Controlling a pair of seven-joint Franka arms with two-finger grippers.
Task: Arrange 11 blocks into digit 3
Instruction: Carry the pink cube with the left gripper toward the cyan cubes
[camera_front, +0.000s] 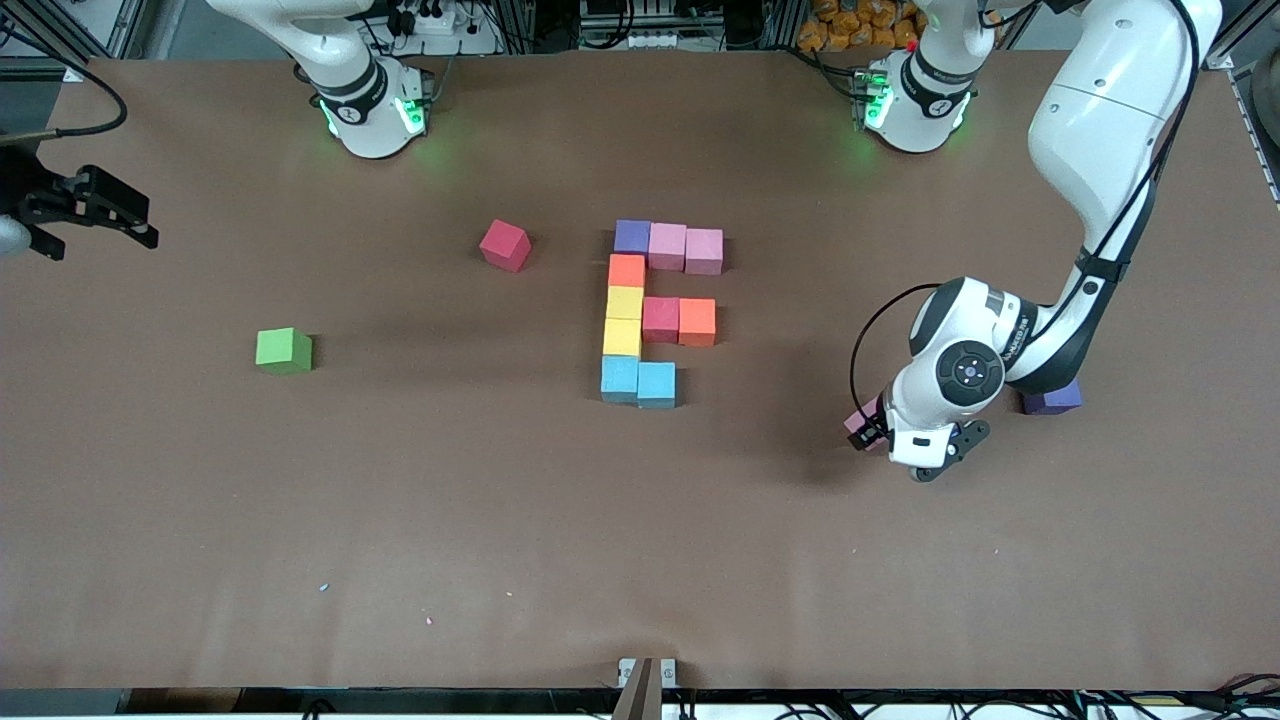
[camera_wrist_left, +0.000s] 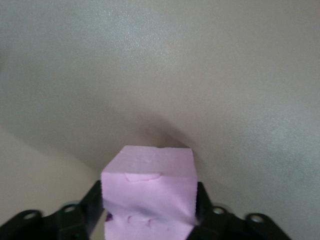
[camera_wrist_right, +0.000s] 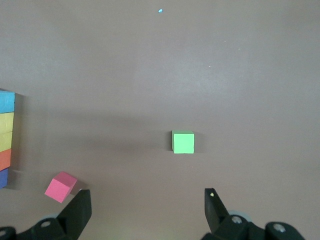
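My left gripper is down at the table toward the left arm's end, closing around a pink block between the black fingers. Only a sliver of that pink block shows in the front view. The figure of multicoloured blocks lies mid-table: a purple-pink-pink bar, an orange-yellow-yellow column, a red-orange bar, and two blue blocks nearest the camera. A loose red block lies beside it, toward the right arm's end. My right gripper waits open at the right arm's end of the table.
A green cube sits alone toward the right arm's end and also shows ahead of the right gripper as the green cube. A purple block lies half hidden under the left arm.
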